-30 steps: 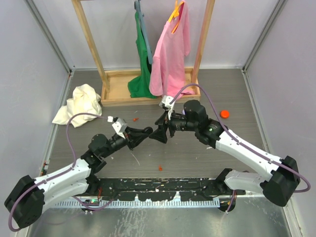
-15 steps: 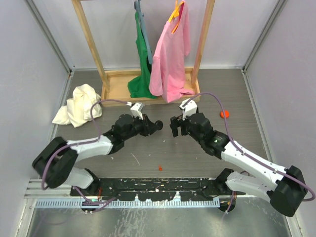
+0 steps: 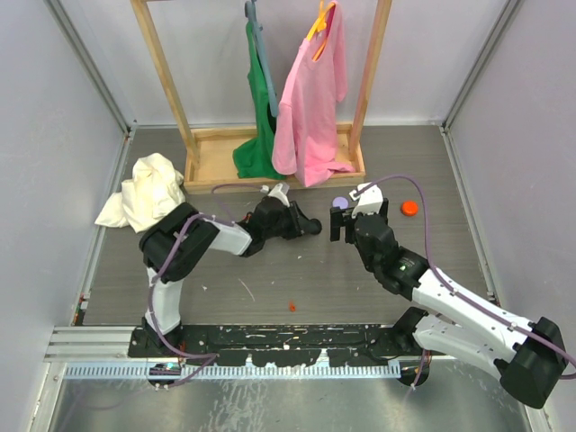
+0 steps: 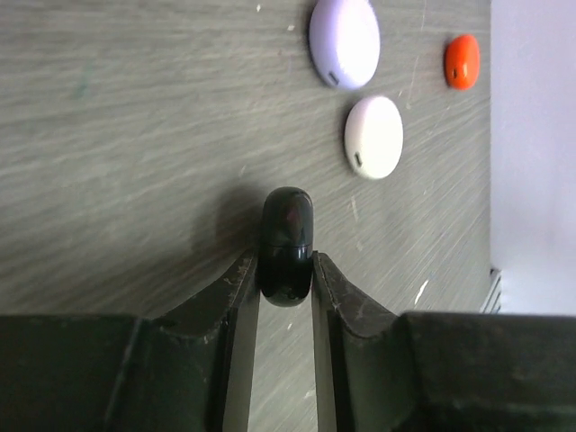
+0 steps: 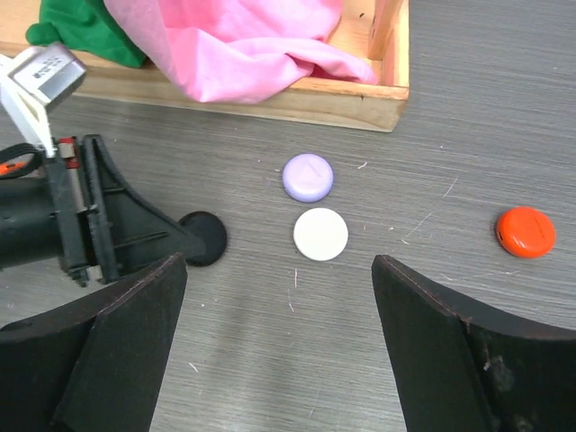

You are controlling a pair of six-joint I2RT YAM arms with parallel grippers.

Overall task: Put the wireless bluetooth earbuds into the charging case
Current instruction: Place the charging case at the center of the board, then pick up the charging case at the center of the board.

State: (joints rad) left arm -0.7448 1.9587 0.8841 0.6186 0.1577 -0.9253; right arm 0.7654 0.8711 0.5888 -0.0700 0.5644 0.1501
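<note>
A black rounded charging case (image 4: pixel 286 234) rests on the grey table, and my left gripper (image 4: pixel 286 265) is shut on its near end, a finger touching each side. The right wrist view shows the same case (image 5: pixel 203 238) as a dark disc at the left fingertips. In the top view the case (image 3: pixel 313 226) sits just left of my right gripper (image 3: pixel 340 220). That right gripper (image 5: pixel 279 270) hovers open and empty over bare table. The earbuds are out of view.
A white disc-shaped case (image 5: pixel 320 234) and a purple one (image 5: pixel 308 176) lie just beyond the right gripper, and an orange one (image 5: pixel 526 231) farther right. Behind stand the wooden rack base (image 3: pixel 270 166) with a pink shirt (image 3: pixel 310 90) and green garment (image 3: pixel 261 135). White cloth (image 3: pixel 144 189) lies far left.
The two grippers, together at mid-table a second ago, have parted. The left arm stretched right and forward with the black case. The right gripper drew back right and opened wider.
</note>
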